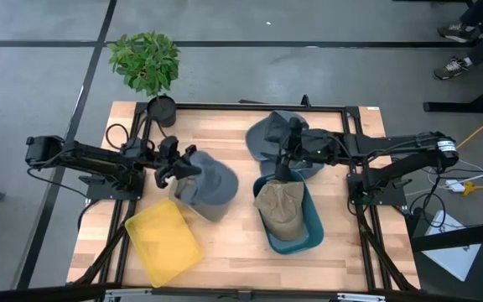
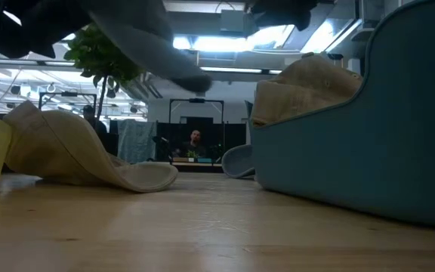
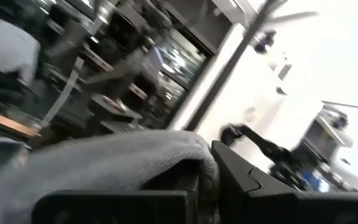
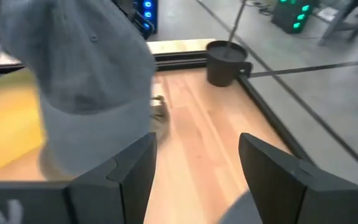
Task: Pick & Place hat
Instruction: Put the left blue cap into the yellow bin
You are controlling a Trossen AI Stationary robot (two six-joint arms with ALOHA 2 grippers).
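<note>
- Grey fabric: a grey hat (image 1: 208, 180) hangs off the table in the left gripper (image 1: 177, 170), near the middle of the wooden table (image 1: 233, 239) and slightly toward its left side. The jaws are pressed together on the hat's edge; in the left wrist view the grey cloth (image 3: 117, 165) drapes over the dark fingers (image 3: 247, 186).
- Under the lifted hat, the low view shows a tan hat (image 2: 74, 159) lying flat on the wood, brim toward the centre.
- A yellow bin (image 1: 163, 242) sits tilted near the table's front-left corner, just in front of the held hat.
- A teal bin (image 1: 296, 228) stands right of centre toward the front edge, with a second tan hat (image 1: 280, 210) resting inside it. In the low view that hat (image 2: 308, 87) pokes up above the teal wall (image 2: 368, 151).
- The right gripper (image 1: 285, 165) hovers high above the back end of the teal bin, over the tan hat, with its fingers spread apart and nothing between them. The right wrist view shows the two dark fingers (image 4: 129, 180) wide apart over bare wood.
- Another grey hat (image 1: 268, 134) lies on the table behind the teal bin, toward the back edge, partly under the right arm.
- A potted plant (image 1: 147, 63) stands at the back-left corner, its black pot (image 1: 161, 109) on the table's edge.
</note>
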